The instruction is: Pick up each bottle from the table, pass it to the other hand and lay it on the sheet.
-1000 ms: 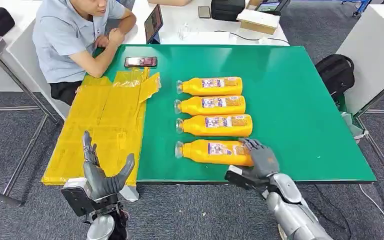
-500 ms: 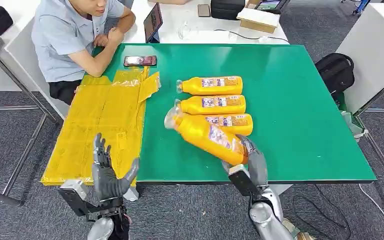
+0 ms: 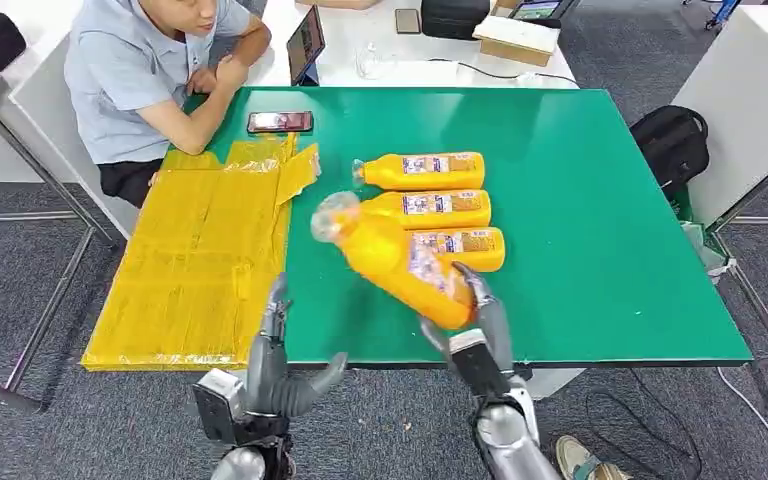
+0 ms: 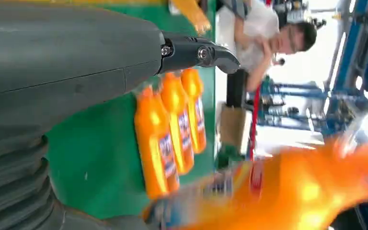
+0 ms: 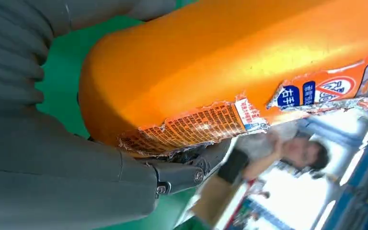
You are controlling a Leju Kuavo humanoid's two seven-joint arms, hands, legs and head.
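The right hand (image 3: pixel 480 325) grips the base end of an orange bottle (image 3: pixel 400 262), its fingers (image 3: pixel 482 293) wrapped around the lower body so the torn label sits just above them. The bottle is lifted off the green counter (image 3: pixel 580 200) and tilted, its clear cap end pointing up and toward the robot's left, partly in front of the row behind it. In the right wrist view the orange body fills the space against the palm, with a dark finger curled underneath it.

The left hand (image 3: pixel 278 365) hovers near the front edge of the counter, beside the yellow sheet (image 3: pixel 200 260), holding nothing; its fingers point upward and its thumb sticks out sideways toward the bottle. There is a clear gap between that hand and the bottle.

Three more bottles (image 3: pixel 430 205) lie side by side on the counter, caps toward the sheet. A person (image 3: pixel 150 70) sits at the far corner, and a phone (image 3: pixel 281 122) lies near them.
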